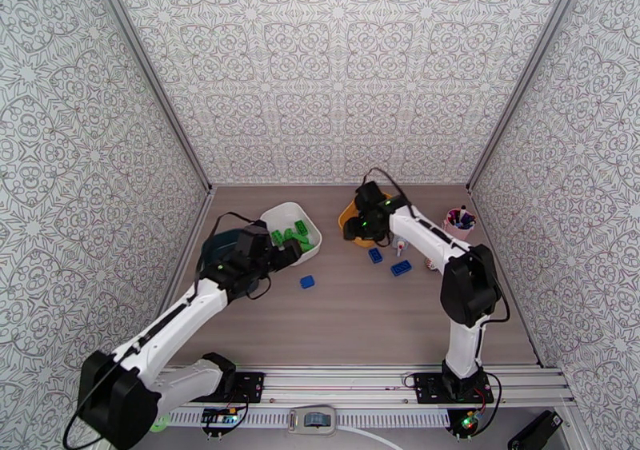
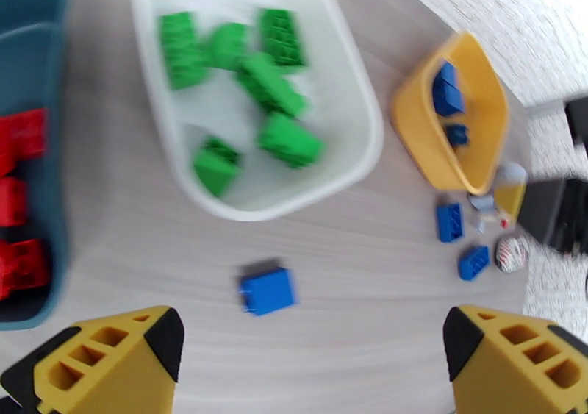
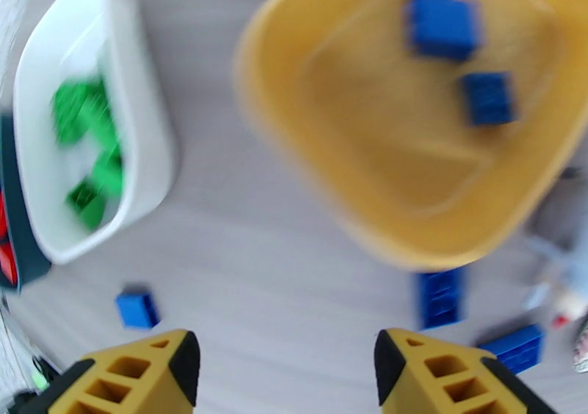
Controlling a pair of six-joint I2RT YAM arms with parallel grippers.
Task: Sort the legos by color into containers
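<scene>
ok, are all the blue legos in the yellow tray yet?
No, three blue legos lie on the table outside the yellow tray.

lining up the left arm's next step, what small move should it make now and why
Likely ease the open left tool forward and down over the small blue studded plastic brick: it lies loose on the wooden table just ahead, while other blue bricks sit in the yellow rounded plastic tray.

No writing, label, brand, number or sign could be read anywhere: not on the yellow plastic tray (image 2: 411, 125), white plastic tray (image 2: 347, 77), dark teal-blue plastic tray (image 2: 44, 55) or studded plastic bricks (image 2: 268, 290).
</scene>
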